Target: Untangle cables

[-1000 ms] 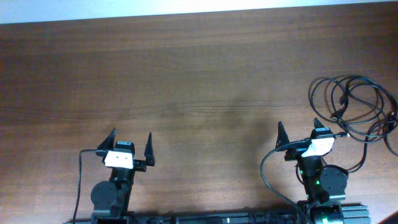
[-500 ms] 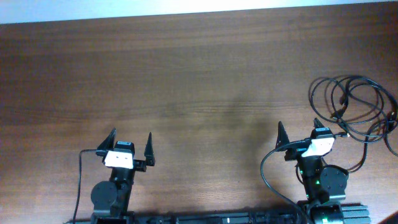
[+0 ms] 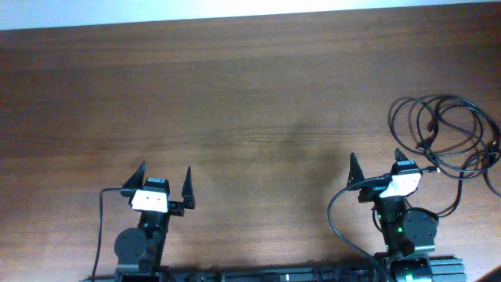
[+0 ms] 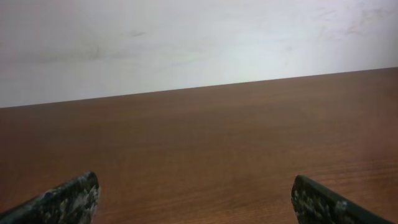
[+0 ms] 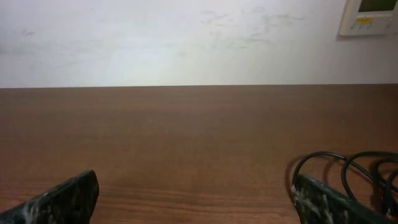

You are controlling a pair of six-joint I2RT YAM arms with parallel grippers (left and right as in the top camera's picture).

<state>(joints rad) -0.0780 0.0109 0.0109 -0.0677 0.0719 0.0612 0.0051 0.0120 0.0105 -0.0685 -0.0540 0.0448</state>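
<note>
The left tool [image 3: 164, 171] and right tool [image 3: 376, 160] are standing spread and empty, apparently ready to grasp, while the cables [image 3: 429, 139] are lying tangled beside the right tool.

The table [image 3: 250, 94] was reddish-brown wood, finely grained, smooth with a soft sheen; the cables [image 3: 448, 135] wore thin black sheaths, plastic-looking and faintly glossy; the fingers [image 4: 67, 200] of the left gripper [image 3: 165, 168] and of the right gripper [image 3: 375, 157] were black, matt, flecked with pale scuffs; the wall [image 5: 186, 43] was white, matt, lightly smudged.
</note>
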